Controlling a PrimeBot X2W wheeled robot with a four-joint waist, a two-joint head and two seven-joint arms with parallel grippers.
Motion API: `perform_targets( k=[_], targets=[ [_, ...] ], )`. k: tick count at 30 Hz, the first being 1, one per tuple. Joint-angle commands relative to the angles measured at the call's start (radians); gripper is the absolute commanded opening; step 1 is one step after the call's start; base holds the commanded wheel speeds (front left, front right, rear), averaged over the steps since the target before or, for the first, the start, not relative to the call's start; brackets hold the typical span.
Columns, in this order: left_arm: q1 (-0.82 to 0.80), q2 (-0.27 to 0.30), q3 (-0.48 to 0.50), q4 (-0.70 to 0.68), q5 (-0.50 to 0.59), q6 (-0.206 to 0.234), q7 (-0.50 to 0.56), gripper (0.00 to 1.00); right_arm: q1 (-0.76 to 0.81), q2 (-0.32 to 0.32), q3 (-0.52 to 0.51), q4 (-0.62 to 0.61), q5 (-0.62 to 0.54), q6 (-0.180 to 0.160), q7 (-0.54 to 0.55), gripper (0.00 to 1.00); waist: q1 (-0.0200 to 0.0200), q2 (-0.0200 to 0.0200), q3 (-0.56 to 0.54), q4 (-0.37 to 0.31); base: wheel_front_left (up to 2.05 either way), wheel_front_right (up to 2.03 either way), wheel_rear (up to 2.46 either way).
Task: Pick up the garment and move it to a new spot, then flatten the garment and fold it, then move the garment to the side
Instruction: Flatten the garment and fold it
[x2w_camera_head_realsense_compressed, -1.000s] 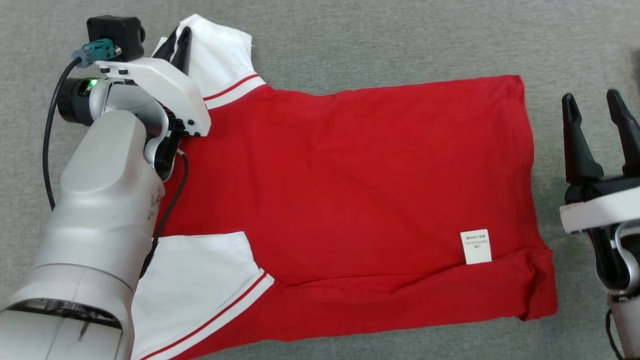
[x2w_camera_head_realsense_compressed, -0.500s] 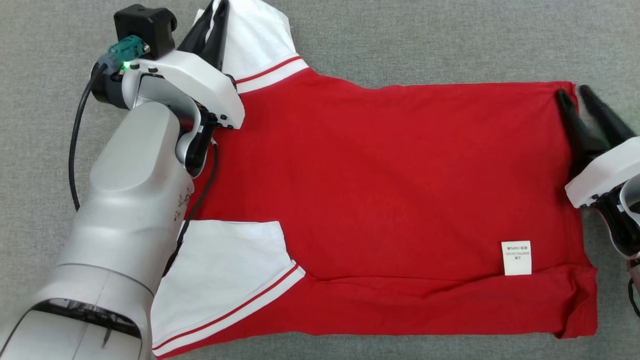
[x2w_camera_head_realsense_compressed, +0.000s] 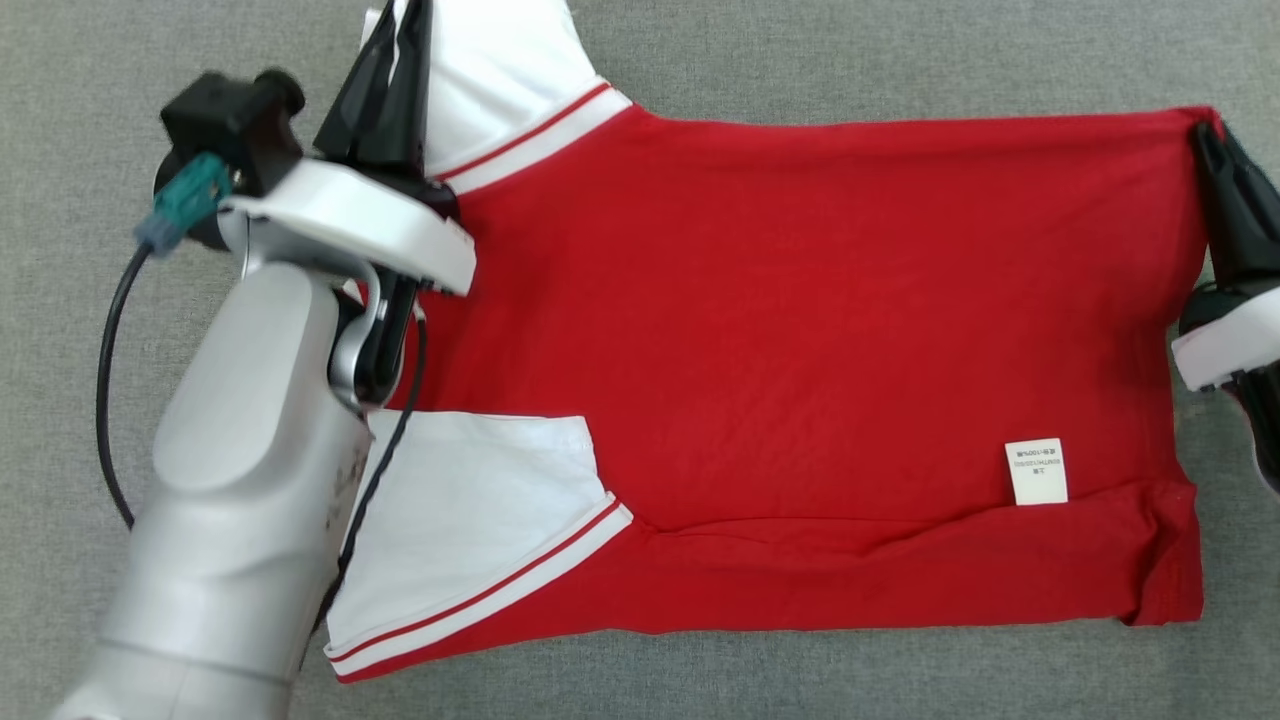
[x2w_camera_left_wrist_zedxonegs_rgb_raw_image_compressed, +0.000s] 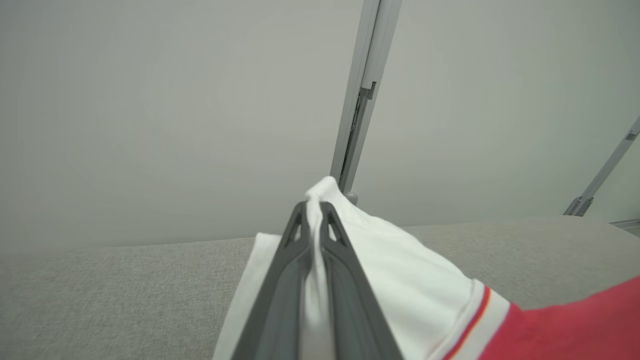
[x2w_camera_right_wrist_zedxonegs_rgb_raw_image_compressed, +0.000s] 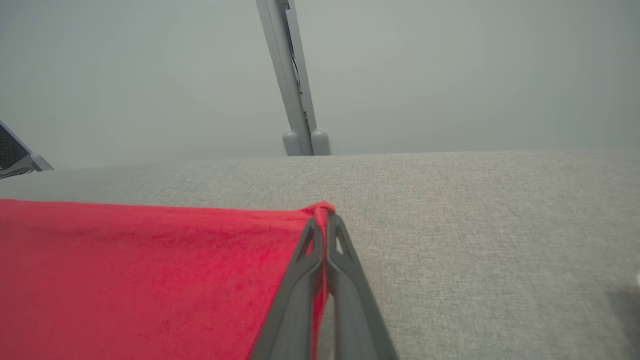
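The red garment (x2w_camera_head_realsense_compressed: 800, 330) lay spread on the grey counter (x2w_camera_head_realsense_compressed: 800, 60), its white label (x2w_camera_head_realsense_compressed: 1037, 471) visible from the head camera. The wrist cameras caught the pinches: the left claw (x2w_camera_left_wrist_zedxonegs_rgb_raw_image_compressed: 313, 207) was clamped on the garment's far white sleeve (x2w_camera_left_wrist_zedxonegs_rgb_raw_image_compressed: 400, 260). The right claw (x2w_camera_right_wrist_zedxonegs_rgb_raw_image_compressed: 325, 222) was closed on its far hem corner (x2w_camera_right_wrist_zedxonegs_rgb_raw_image_compressed: 317, 209), having stood open beside it a second earlier.

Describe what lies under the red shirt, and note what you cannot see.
The red shirt lies spread on a grey fabric surface, which shows beyond its edges. Whatever is beneath the shirt's middle is covered, so it cannot be seen.
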Motion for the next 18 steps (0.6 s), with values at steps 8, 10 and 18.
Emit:
perform_targets(
  k=[8, 10, 18],
  targets=[
    [0.335, 0.027, 0.051, -0.334, 0.043, 0.062, -0.004, 0.0, 0.133, 0.015, -0.035, -0.024, 0.073, -0.001, -0.04, 0.0, 0.0, 0.0, -0.036, -0.002, 0.0, 0.0, 0.0],
    [0.413, 0.032, 0.049, -0.387, 0.038, 0.08, -0.003, 0.0, 0.165, 0.023, -0.046, -0.033, 0.084, -0.001, -0.046, 0.0, 0.0, 0.0, -0.043, -0.002, 0.0, 0.0, 0.0],
    [0.673, 0.072, 0.031, -0.583, 0.045, 0.149, 0.068, 0.0, 0.323, 0.05, -0.091, -0.127, 0.128, -0.001, -0.048, 0.0, 0.0, 0.0, -0.066, 0.011, 0.0, 0.0, 0.0]
  ],
)
